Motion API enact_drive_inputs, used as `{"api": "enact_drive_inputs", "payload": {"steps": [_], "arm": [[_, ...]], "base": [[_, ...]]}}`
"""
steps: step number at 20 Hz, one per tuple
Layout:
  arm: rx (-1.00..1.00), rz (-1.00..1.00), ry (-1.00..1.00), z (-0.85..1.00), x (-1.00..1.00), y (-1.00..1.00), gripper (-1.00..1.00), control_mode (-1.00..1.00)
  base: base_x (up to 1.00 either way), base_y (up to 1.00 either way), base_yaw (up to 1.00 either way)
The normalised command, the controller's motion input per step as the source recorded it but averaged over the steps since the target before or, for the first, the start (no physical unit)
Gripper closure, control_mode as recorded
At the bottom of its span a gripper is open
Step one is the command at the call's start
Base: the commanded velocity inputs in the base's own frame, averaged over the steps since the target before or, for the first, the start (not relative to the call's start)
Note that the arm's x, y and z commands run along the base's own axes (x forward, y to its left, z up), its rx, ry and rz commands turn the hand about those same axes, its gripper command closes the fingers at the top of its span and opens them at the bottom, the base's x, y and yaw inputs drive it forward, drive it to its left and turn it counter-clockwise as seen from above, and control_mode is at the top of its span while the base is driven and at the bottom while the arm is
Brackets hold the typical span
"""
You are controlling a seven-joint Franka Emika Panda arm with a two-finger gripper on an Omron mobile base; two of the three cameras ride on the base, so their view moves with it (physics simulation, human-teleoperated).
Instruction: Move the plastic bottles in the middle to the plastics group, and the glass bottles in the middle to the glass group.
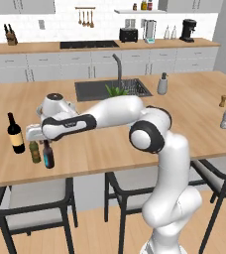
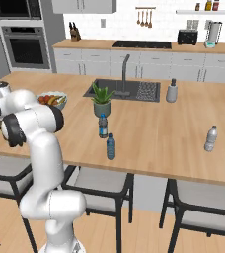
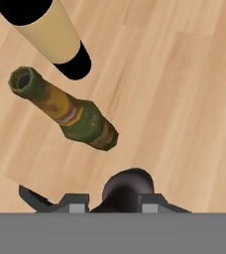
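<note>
Glass bottle [image 1: 48, 155] upright beside olive-green bottle [image 1: 34, 152], directly under hand [image 3: 126, 198] — grip state unclear

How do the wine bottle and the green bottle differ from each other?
The wine bottle is taller than the green bottle. The wine bottle is nearly black with a pale label; the green bottle is olive with a tan one. The wine bottle stands farther from the counter edge. Both stand upright on the counter, close together.
</note>
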Motion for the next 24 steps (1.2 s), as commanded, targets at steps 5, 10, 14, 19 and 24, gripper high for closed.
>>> {"api": "enact_drive_inputs", "payload": {"steps": [5, 10, 14, 19, 24], "arm": [[-0.01, 0.02, 0.0, -0.06, 0.0, -0.11, -1.0, -1.0], [0.0, 0.04, 0.0, 0.11, -0.06, -0.01, -1.0, -1.0], [0.0, 0.04, -0.02, 0.43, 0.0, -0.02, -1.0, -1.0], [0.0, 0.0, -0.16, 0.58, -0.04, -0.23, -1.0, -1.0], [0.0, 0.0, -0.18, 0.33, -0.3, -0.67, -1.0, -1.0]], "base": [[0.0, 0.0, 0.0], [0.0, 0.0, 0.0], [0.0, 0.0, 0.0], [0.0, 0.0, 0.0], [0.0, 0.0, 0.0]]}}
